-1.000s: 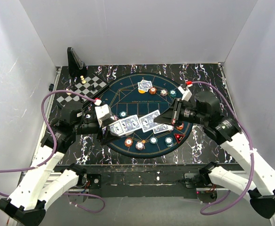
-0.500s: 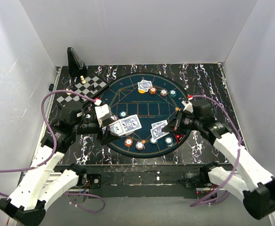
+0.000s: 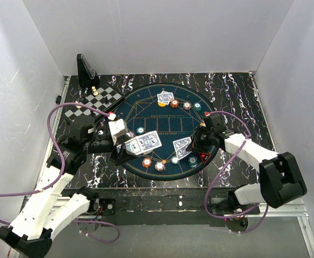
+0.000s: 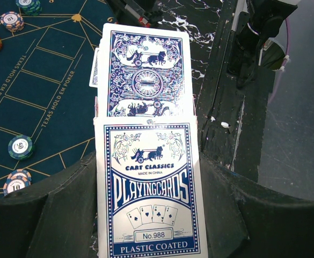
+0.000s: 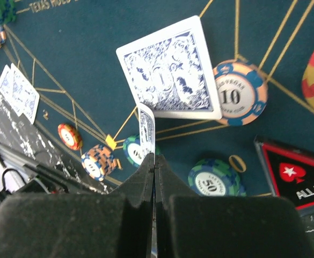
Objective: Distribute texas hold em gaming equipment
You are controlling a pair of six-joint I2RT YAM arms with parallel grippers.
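My left gripper [image 3: 129,148] is shut on a blue-and-white playing card box [image 4: 148,188], held above the near left of the mat. Blue-backed cards [image 4: 143,72] stick out of the box's far end. My right gripper [image 5: 154,158] is shut on one blue-backed card [image 5: 147,126], seen edge-on, low over the near right of the mat [image 3: 191,146]. Another card [image 5: 170,70] lies face down just beyond it, partly over a "10" chip [image 5: 236,92]. A "50" chip [image 5: 216,180] and a teal chip [image 5: 132,150] lie beside the fingers. Two cards [image 3: 166,98] lie at the far side.
The round dark blue mat [image 3: 146,110] carries several more chips along its near rim [image 3: 159,165] and far rim [image 3: 174,103]. A red "ALL IN" marker [image 5: 301,177] sits right of my right gripper. A checkered board [image 3: 95,102] with small pieces lies at the far left.
My right gripper has carried its card from beside the box at the mat's middle to the near right and down towards the mat. The left gripper and box have not moved.
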